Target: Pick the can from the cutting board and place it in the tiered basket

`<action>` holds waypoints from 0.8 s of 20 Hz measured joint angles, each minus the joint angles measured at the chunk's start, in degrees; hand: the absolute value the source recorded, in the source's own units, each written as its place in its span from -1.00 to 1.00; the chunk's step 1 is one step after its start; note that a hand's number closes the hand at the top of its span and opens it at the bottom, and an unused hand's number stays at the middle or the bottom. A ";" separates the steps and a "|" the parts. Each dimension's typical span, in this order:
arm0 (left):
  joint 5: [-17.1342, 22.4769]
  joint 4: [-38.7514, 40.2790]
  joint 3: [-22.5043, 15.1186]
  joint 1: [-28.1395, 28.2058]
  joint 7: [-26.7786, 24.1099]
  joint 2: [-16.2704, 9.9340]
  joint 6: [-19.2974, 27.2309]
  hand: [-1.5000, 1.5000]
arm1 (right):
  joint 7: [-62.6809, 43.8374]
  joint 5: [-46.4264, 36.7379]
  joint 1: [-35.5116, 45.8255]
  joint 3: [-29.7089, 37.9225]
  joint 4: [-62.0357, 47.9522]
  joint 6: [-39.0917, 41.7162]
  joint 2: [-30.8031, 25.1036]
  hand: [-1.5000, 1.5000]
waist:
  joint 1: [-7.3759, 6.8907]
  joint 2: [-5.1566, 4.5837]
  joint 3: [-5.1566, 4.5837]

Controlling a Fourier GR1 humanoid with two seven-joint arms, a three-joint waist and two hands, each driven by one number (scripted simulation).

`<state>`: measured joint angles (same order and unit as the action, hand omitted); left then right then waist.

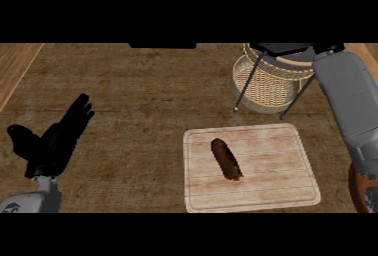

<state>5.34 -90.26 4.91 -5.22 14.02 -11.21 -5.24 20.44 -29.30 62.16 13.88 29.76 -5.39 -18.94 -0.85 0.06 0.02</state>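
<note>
My right forearm runs up the right side to the wicker tiered basket [264, 86] at the back right. The right hand [284, 48] shows only as a dark shape over the basket's top, cut off by the view's edge. Just under it a small dark piece with a purple edge [296, 56] shows, possibly the can; most of it is hidden. The light wooden cutting board [284, 192] lies in the front middle and bears only a long brown object [227, 159]. My left hand [53, 142] rests open at the left, fingers up.
The basket stands on thin black legs [249, 82]. A reddish-brown round rim [361, 192] peeks in at the right edge beside my right forearm. A black object [162, 45] sits at the counter's back edge. A lighter wood strip [15, 65] borders the counter at the left.
</note>
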 measured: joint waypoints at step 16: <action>-0.17 -0.56 0.47 0.27 -0.13 -0.18 -0.59 0.00 | -3.83 19.93 2.93 18.69 -4.79 7.41 -9.43 -1.00 | -0.36 -0.48 0.04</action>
<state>5.17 -90.82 5.38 -4.95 13.88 -11.40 -5.82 16.61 -9.36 65.09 32.57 24.97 2.02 -28.37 -1.21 -0.42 0.06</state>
